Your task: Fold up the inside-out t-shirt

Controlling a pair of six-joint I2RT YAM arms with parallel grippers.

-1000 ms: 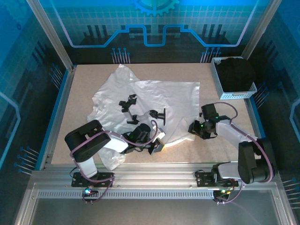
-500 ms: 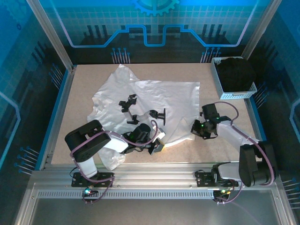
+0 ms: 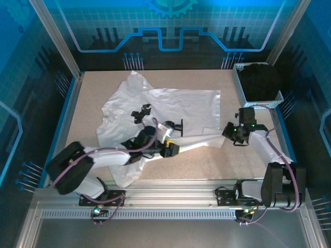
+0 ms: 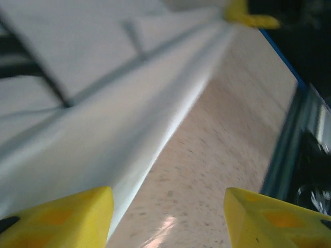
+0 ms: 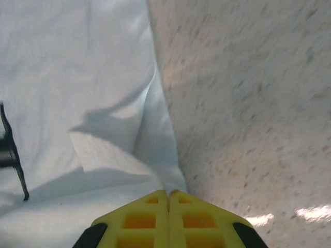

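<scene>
Close to the table's [image 3: 232, 165] front edge, the left gripper [image 4: 165, 209] is held wide open, gripping nothing, beside the stretched hem of the inside-out t-shirt [image 3: 176, 103]. The hem's right end is pinched in the closed right gripper [image 5: 168, 200]. Bare tabletop is seen along the front and right edges. A basket [image 3: 261, 105] is set at the table's far right corner.

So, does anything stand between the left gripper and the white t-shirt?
Nothing visible does. The open left gripper sits at the edge of the t-shirt over bare table; the right gripper is shut on it.
</scene>
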